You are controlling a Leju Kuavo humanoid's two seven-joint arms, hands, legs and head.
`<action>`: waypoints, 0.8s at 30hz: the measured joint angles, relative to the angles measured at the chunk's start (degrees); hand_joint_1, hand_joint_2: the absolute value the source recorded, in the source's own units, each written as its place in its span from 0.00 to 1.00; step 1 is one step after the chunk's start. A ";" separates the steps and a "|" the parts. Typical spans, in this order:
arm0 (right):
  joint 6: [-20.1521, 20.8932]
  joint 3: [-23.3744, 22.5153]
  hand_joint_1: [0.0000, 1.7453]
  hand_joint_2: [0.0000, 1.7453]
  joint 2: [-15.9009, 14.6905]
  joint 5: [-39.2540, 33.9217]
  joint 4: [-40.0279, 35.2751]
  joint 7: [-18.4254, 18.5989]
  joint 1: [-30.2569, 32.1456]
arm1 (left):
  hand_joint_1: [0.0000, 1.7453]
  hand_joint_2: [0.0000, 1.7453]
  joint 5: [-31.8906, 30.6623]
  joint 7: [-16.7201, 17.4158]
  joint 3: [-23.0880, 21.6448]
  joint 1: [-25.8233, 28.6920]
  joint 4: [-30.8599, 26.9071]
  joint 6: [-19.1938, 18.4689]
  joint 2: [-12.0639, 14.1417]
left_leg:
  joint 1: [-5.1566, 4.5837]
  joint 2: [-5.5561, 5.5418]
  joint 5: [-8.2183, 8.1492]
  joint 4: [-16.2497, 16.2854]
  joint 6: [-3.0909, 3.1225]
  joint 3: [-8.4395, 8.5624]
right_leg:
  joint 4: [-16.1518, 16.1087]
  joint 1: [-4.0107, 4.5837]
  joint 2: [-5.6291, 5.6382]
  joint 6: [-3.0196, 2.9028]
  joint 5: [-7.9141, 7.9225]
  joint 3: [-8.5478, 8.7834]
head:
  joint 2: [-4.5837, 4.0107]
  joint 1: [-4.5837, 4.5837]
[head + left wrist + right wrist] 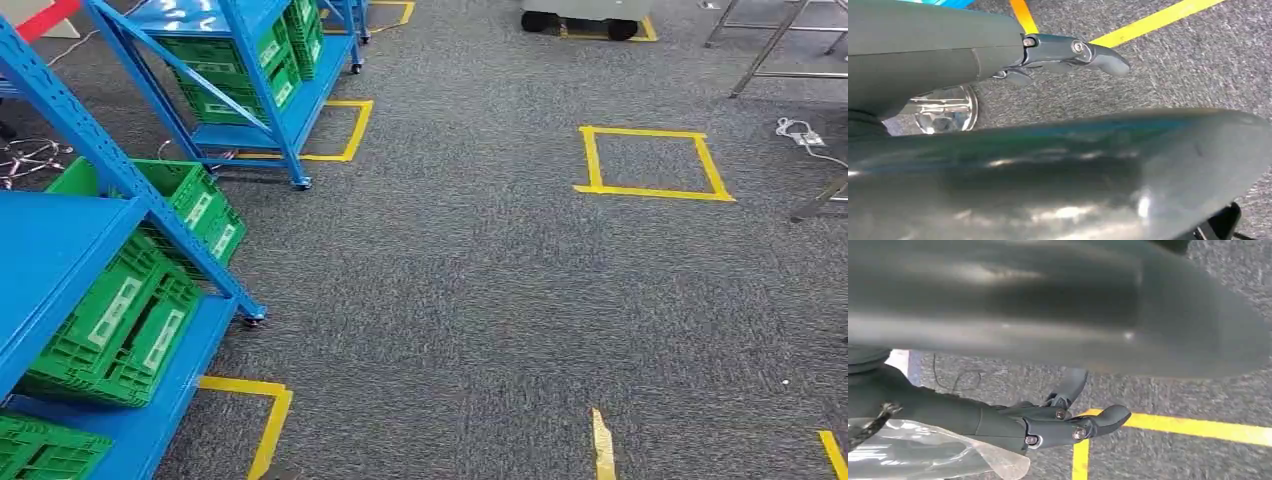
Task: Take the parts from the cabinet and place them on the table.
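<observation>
Grey and close to its wrist camera, the robot's left hand (pixel 1058 55) hangs over the speckled grey carpet (pixel 480 300), with its thick thumb stretched out straight and the darker fingers reaching forward beside it. A shiny, round, chrome-like metal part (pixel 943 110) sits tight against the underside of this hand, but the hand's cover hides the contact, so I cannot tell whether the fingers grip it. The robot's right hand (pixel 1058 425) also hangs above the carpet with its fingers reaching forward and slightly apart. A crumpled clear plastic bag (pixel 923 455) lies against its palm side, and I cannot tell if it is truly held. Strips of yellow floor tape (pixel 1198 427) run across the carpet beneath both hands. From the head view, the nearest blue steel shelving rack (pixel 60 250) stands at the left on castors, with green slatted plastic crates (pixel 120 320) bearing white labels stacked on its lower shelves. An angled corner of yellow tape (pixel 265 400) is marked on the floor just beside its base. Farther back, a second blue rack (pixel 250 60) carries more green crates (pixel 235 70). To the right lies a yellow taped square (pixel 650 160), and beyond it a white cable with a plug (pixel 805 135) near bare metal frame legs (pixel 770 50). A pale unit on dark wheels (pixel 580 15) stands at the far edge.
</observation>
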 joint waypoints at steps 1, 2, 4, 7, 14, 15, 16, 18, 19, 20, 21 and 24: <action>-0.02 0.00 0.00 0.00 -0.13 0.00 0.02 -0.02 -0.03 | 0.00 0.00 0.07 0.00 -0.11 -0.03 0.00 0.05 -0.02 | 0.19 -0.04 -0.42 0.39 -0.38 0.19 | -5.35 -0.30 0.02 0.26 2.54 2.64 | 0.00 0.02; -0.02 0.04 0.00 0.00 -0.13 -0.02 0.20 -0.04 -0.12 | 0.00 0.00 0.09 0.00 -0.20 -0.06 0.00 0.16 0.11 | 0.01 -0.09 -0.86 0.78 -0.99 0.10 | -7.50 -0.37 0.56 0.63 1.37 3.93 | 0.00 0.11; -0.04 0.09 0.00 0.00 -0.11 -0.02 0.44 -0.13 -0.17 | 0.00 0.00 0.17 0.00 -0.26 -0.16 0.00 0.26 0.20 | -0.29 -0.16 -1.31 1.43 -1.39 -0.22 | -7.69 -0.15 0.77 -1.00 1.35 4.37 | 0.00 -0.18; -0.09 0.09 0.00 0.00 -0.15 -0.02 0.52 -0.13 0.04 | 0.00 0.00 0.42 0.00 -0.33 -0.05 0.00 0.26 0.24 | 0.11 -0.23 -1.78 1.68 -1.74 -0.14 | -7.53 -0.09 0.42 -2.08 1.20 4.50 | 0.02 -0.37; -0.15 0.11 0.00 0.00 -0.33 -0.04 0.61 -0.13 0.08 | 0.00 0.00 0.77 0.00 -0.79 0.12 0.00 0.37 0.24 | -0.04 1.36 -6.41 19.08 -1.38 -9.75 | -7.53 0.90 -0.44 -3.35 -0.19 6.01 | 0.00 -0.55; -0.13 0.11 0.00 0.00 -0.33 -0.07 0.66 -0.15 0.06 | 0.00 0.00 0.83 0.00 -0.81 0.11 0.00 0.42 0.24 | -0.25 1.36 -3.23 14.83 -0.89 -8.10 | -7.53 0.97 -0.45 -3.33 -0.51 6.56 | 0.00 -0.57; -0.13 0.15 0.00 0.00 -0.33 -0.07 0.66 -0.15 0.03 | 0.00 0.00 1.07 0.00 -0.83 0.09 0.00 0.48 0.24 | -0.63 1.39 0.22 9.06 -0.29 -5.73 | -7.54 0.98 -0.46 -3.24 -0.92 7.23 | 0.00 -0.55; -0.11 0.18 0.00 0.00 -0.33 -0.07 0.90 -0.22 -0.09 | 0.00 0.00 1.11 0.00 -0.83 0.03 0.02 0.55 0.41 | -1.35 1.85 0.80 4.57 0.59 -3.67 | -7.51 1.27 -0.57 -2.59 -1.72 7.21 | 0.00 -0.39; -0.11 0.22 0.00 0.00 -0.33 -0.07 0.90 -0.26 -0.15 | 0.00 0.00 1.11 0.00 -0.85 -0.16 0.02 0.68 0.41 | -1.49 1.84 -0.18 3.19 0.55 -3.04 | -7.62 1.07 -0.57 -2.38 -1.76 7.13 | 0.00 -0.72; -0.09 0.24 0.00 0.00 -0.33 -0.07 0.90 -0.24 -0.11 | 0.00 0.00 1.11 0.00 -0.89 -0.23 0.02 0.68 0.41 | -1.52 1.82 -0.25 3.34 0.43 -3.25 | -7.85 0.96 -0.75 -2.20 -1.74 7.15 | 0.00 -0.50; -0.09 0.28 0.00 0.00 -0.33 -0.07 0.92 -0.22 -0.06 | 0.00 0.00 1.11 0.00 -0.90 -0.03 0.02 0.75 0.44 | -1.59 1.59 -0.33 3.09 0.56 -3.11 | -8.33 0.87 -0.99 -1.93 -1.74 7.02 | 0.00 -0.72; -0.11 0.46 0.00 0.00 -0.46 -0.09 0.92 -0.28 -0.18 | 0.00 0.00 1.16 -0.04 -1.16 0.15 0.02 0.85 0.41 | -0.94 1.54 -0.13 1.20 1.00 -1.50 | -4.48 0.95 -0.57 -1.29 -4.04 5.62 | 0.00 -0.57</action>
